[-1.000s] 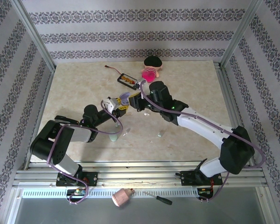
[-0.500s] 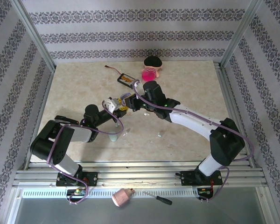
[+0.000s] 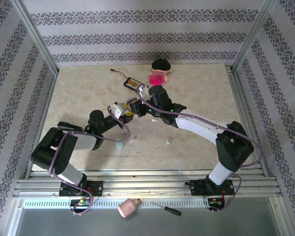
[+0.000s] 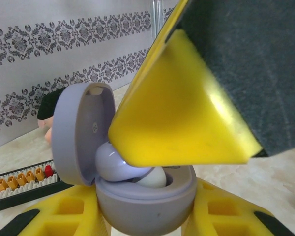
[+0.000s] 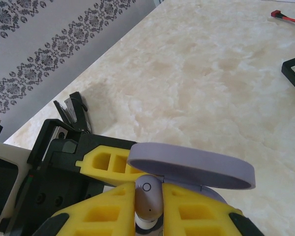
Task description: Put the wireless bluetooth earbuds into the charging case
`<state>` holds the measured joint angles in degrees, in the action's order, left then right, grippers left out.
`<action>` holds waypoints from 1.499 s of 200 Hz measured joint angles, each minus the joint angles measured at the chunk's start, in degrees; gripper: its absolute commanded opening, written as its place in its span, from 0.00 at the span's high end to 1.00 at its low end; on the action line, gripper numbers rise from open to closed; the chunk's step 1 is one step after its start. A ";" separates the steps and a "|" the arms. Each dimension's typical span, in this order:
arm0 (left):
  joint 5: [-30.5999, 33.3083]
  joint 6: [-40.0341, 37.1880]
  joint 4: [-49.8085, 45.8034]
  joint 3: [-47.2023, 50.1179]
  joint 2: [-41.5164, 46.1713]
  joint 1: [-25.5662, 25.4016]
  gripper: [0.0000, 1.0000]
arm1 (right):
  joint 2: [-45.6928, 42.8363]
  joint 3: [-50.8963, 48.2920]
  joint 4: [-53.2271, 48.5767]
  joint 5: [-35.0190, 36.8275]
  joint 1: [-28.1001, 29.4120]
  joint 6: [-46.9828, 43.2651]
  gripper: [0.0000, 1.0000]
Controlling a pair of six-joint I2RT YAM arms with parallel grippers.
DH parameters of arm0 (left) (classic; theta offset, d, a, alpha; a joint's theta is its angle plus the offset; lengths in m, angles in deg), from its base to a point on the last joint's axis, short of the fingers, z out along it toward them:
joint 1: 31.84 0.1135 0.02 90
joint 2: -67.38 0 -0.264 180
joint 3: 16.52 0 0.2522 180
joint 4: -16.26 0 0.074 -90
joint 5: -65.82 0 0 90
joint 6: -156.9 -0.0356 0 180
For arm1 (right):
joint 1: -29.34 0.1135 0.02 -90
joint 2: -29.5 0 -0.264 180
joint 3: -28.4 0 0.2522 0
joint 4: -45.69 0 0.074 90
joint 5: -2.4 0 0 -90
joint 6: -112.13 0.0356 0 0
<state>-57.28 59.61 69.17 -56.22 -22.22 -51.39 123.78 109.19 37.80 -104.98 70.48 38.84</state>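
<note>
In the open lavender pebble-shaped plastic case (image 4: 147,204), clamped by the left gripper (image 3: 125,112), sits a lavender bean-like plastic earbud (image 4: 119,164), pinched by the right gripper (image 5: 148,216), which has moved closer.

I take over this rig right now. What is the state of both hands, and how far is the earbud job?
Left hand: shut on the open lavender charging case, lid up, held above the table.
Right hand: shut on a lavender earbud, directly over the case.
Done: the left wrist view shows that earbud partly down in the case, not released.
Left: seat it, open the right hand and withdraw. A small mint piece and a small white piece lie loose on the table, likely next. I cannot tell whether the case's other well is filled.
</note>
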 measured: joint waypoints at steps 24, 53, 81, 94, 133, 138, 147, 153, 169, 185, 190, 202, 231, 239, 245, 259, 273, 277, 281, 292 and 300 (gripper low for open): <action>1.27 0.17 0.02 -0.22 0.00 -0.02 0.88 | 0.07 0.00 0.66 0.00 0.02 1.05 0.83; 2.45 0.66 0.17 -0.59 0.00 -0.13 0.88 | 0.20 -0.02 2.03 -0.02 0.02 2.62 0.80; 3.04 1.46 0.57 -0.61 -0.02 -0.35 0.88 | 0.57 -0.13 3.17 0.02 0.26 3.61 0.77; 3.37 1.57 0.61 -0.61 -0.02 -0.37 0.88 | 0.72 -0.17 3.63 0.02 0.26 4.00 0.76; 3.63 1.70 0.63 -0.61 -0.02 -0.39 0.88 | 0.76 -0.79 3.82 0.00 0.39 4.39 0.74; 3.65 1.70 0.61 -0.61 -0.02 -0.39 0.88 | 0.74 -0.85 3.80 0.02 0.39 4.37 0.73; 3.65 1.70 0.61 -0.61 -0.02 -0.39 0.88 | 0.74 -0.90 3.80 0.07 0.37 4.37 0.71; 3.65 1.70 0.61 -0.61 -0.02 -0.39 0.88 | 0.70 -0.92 3.80 0.13 0.37 4.35 0.69; 3.65 1.68 0.74 -0.61 -0.02 -0.39 0.88 | 0.13 -1.25 3.74 0.44 0.37 4.33 0.64; 3.65 1.68 1.09 -0.61 -0.02 -0.37 0.88 | -0.96 -1.99 3.63 0.46 0.37 3.91 0.55; 3.65 1.68 1.29 -0.61 -0.04 -0.39 0.87 | -1.36 -2.19 3.56 0.52 0.37 3.91 0.52; 3.63 1.70 2.10 -0.61 -0.28 -0.37 0.88 | -2.34 -2.69 3.54 0.70 0.37 3.76 0.47; 3.61 1.57 4.42 -0.61 -1.79 -0.39 0.87 | -5.51 -4.83 3.41 1.79 0.37 2.38 0.38; 3.61 1.29 4.48 -0.55 -1.86 -0.39 0.87 | -6.67 -5.68 3.32 2.14 0.37 2.10 0.34; 3.56 0.94 4.52 -0.55 -1.86 -0.39 0.87 | -7.52 -6.12 3.17 2.56 0.37 1.97 0.30; 3.37 -0.28 4.50 -0.44 -1.79 -0.39 0.87 | -9.49 -6.88 2.89 3.45 0.35 1.51 0.23; 3.06 -1.90 4.44 0.04 -1.33 -0.39 0.88 | -10.97 -6.99 2.75 4.31 0.20 1.57 0.18; 2.93 -2.47 4.42 0.22 -1.11 -0.39 0.87 | -11.21 -6.99 2.73 4.48 0.04 1.99 0.17; 2.73 -2.99 4.35 0.33 -0.90 -0.39 0.88 | -11.43 -6.99 2.78 4.59 -0.17 1.95 0.17; 2.21 -4.22 3.98 0.48 -0.24 -0.39 0.87 | -11.63 -6.67 2.25 4.66 -0.72 2.82 0.17; 1.73 -5.01 3.50 0.52 0.46 -0.39 0.88 | -11.30 -5.86 1.14 4.70 -1.36 3.39 0.17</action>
<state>-55.55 54.60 72.67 -55.69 -21.76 -51.78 112.48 103.33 38.94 -100.28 69.13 42.23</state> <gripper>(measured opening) 0.339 0.830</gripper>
